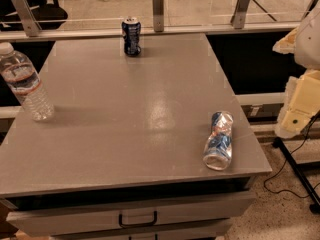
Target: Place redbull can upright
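The redbull can point(219, 140) is seen lying on its side on the grey table point(125, 124), near the front right corner. One silver end is turned toward the front edge and the other points back across the top. Blue and silver panels with small red marks are made out on its dented body, but no lettering can be read. Nothing is touching it. The gripper point(299, 106) is seen at the right edge as a cream-coloured shape. It is held off the table, beside its right side and apart from the can, and it is open. At the far edge of the table a dark navy can point(131, 36) is found standing upright, silver top up. White marks are visible on its side, though no brand can be read. On the left a clear water bottle point(25, 84) with a white cap is seen upright. A pale label band with a reddish stripe is wrapped around it, and its writing is too small to read. Below the tabletop a drawer front with a dark handle point(137, 220) is shown. Behind the table a glass barrier is held by metal posts point(158, 8). A black cable point(290, 159) is trailed over the speckled floor at right.
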`<state>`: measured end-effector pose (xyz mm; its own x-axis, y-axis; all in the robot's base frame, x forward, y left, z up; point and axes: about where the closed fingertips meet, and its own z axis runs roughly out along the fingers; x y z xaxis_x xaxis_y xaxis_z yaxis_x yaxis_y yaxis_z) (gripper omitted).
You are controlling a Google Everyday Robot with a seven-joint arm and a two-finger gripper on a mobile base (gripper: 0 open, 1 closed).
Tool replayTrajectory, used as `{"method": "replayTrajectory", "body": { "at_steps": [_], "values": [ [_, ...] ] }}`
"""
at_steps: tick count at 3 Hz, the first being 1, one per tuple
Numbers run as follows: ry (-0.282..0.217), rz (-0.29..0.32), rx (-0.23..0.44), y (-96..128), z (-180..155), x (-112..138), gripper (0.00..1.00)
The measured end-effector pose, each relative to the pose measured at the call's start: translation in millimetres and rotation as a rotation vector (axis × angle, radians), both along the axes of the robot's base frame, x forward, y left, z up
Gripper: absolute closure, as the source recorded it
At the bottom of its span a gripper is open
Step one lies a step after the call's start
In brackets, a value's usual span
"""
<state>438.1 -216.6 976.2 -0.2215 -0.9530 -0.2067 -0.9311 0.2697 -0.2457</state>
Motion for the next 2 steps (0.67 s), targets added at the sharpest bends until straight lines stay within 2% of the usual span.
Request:
{"method": "replayTrajectory", "body": {
  "at_steps": [1, 2],
  "values": [
    [0.0, 0.0, 0.0, 0.0, 0.0, 0.0, 0.0],
    [-0.004, -0.025, 0.021, 1.1, 0.0, 1.7, 0.0]
  ]
}}
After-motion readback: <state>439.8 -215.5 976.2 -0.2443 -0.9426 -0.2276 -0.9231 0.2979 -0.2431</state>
